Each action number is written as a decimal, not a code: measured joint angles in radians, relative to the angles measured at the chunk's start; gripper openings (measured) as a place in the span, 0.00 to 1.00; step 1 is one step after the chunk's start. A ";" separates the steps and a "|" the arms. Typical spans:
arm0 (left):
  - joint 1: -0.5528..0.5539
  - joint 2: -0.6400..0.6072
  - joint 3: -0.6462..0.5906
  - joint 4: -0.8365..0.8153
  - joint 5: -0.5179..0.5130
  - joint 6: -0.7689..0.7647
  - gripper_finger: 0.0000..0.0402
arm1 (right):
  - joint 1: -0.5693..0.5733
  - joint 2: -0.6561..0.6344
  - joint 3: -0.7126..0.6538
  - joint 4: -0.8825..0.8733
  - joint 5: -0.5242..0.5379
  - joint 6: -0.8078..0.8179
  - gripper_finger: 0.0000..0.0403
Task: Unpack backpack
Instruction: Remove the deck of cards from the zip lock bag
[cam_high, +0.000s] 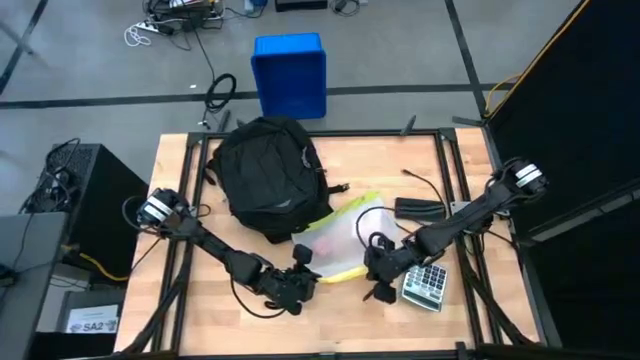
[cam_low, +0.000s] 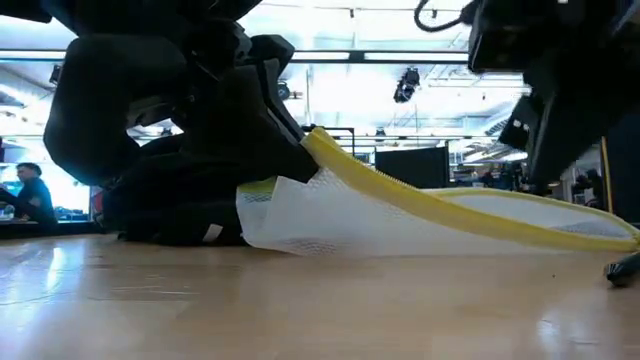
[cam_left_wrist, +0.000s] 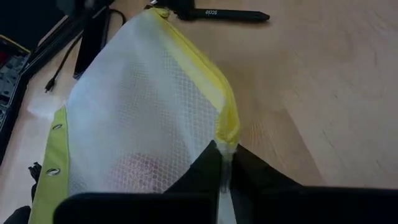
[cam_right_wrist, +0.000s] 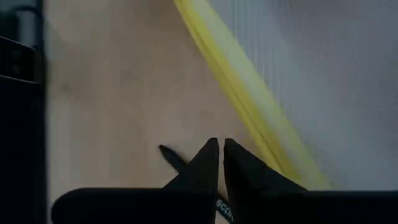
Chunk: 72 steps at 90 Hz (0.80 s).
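Backpack (cam_high: 268, 172) lies at the far left of the table (cam_high: 470, 320), its mouth toward the near right, where a mesh pouch (cam_high: 340, 238) with a yellow zip edge has come out and rests just beside it. The left gripper (cam_left_wrist: 222, 180) pinches the pouch's yellow edge at a near corner, fingers pressed on the fabric. The right gripper (cam_right_wrist: 221, 158) hovers over bare wood just beside the pouch's right edge, its fingers pressed together on nothing, with a calculator (cam_high: 425, 285) near it on the right. A black pen (cam_left_wrist: 227, 14) lies at the pouch's near right. The grip is on a thin seam, so I judge a quick pull could slip it free, or drag the pouch into the pen or calculator.
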 joint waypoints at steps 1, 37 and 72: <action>0.000 0.000 0.000 0.000 0.000 0.000 0.00 | 0.000 0.009 0.002 0.007 -0.002 -0.003 0.00; 0.000 0.000 0.000 0.000 0.002 -0.002 0.00 | -0.001 0.145 0.167 -0.144 0.247 -0.154 0.00; 0.000 0.000 0.000 -0.001 0.003 -0.006 0.00 | -0.064 0.143 0.175 -0.205 0.275 -0.191 0.00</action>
